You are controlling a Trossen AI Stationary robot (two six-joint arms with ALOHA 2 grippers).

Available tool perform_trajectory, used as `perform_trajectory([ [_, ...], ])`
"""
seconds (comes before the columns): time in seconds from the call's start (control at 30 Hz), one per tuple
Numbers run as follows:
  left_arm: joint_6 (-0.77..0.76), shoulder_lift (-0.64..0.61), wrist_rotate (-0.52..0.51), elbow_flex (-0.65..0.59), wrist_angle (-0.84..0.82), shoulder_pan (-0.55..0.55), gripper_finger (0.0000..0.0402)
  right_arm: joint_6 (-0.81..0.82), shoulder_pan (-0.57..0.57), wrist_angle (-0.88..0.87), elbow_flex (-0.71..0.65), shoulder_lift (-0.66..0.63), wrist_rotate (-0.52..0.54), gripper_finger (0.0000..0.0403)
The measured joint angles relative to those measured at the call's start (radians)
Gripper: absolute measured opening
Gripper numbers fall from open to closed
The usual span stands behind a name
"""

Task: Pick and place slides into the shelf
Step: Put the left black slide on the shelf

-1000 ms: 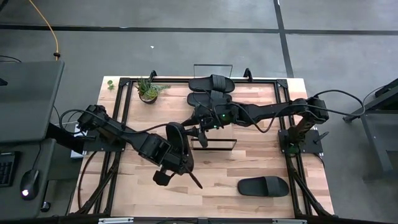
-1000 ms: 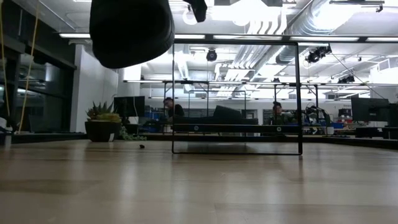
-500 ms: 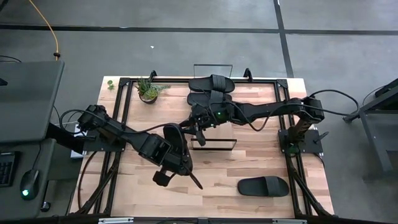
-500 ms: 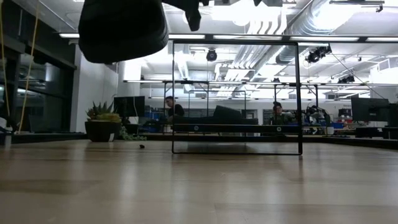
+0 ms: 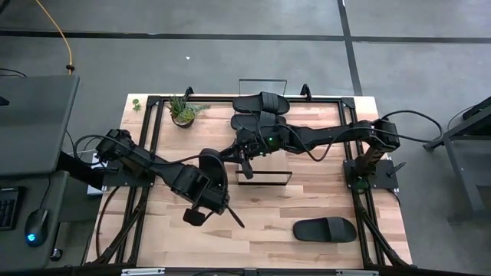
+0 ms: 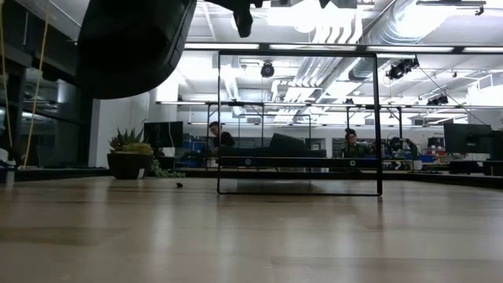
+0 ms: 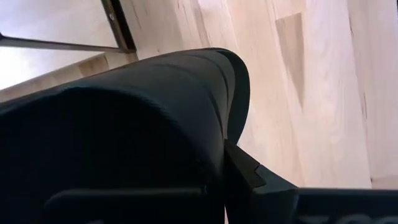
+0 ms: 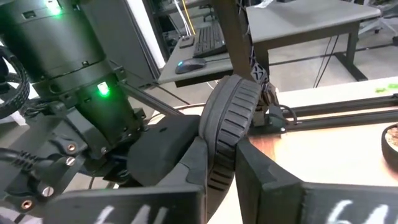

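**Counting four slides between shelf, tabletop and my fingers**

Two slides lie side by side on the shelf at the far edge. One slide rests alone on the tabletop, near right. My left fingers and my right fingers are both clamped on the fourth slide, aloft mid-table. One potted plant stands far left. White marks on my right fingers read partly "64".

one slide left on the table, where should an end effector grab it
Take the lone slide across its wide strap, coming straight down from above. It lies flat, sole down, lengthwise left to right, with open tabletop around it. The strap is the only raised part.
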Motion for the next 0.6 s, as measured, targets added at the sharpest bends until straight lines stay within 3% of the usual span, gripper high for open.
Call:
perform_trajectory([
  [0.3,-0.03,0.0,0.012,0.0,-0.016,0.002,0.0031,-0.011,0.0,-0.003,0.0,0.0,0.001,0.0014],
  [0.47,-0.036,0.0,-0.011,0.001,-0.02,0.003,0.0102,-0.022,0.0,-0.019,-0.002,0.004,0.0,0.0014],
  [0.6,-0.055,0.0,-0.088,0.001,-0.062,0.003,0.0179,-0.025,-0.014,-0.021,-0.002,0.0,0.018,0.0014],
])
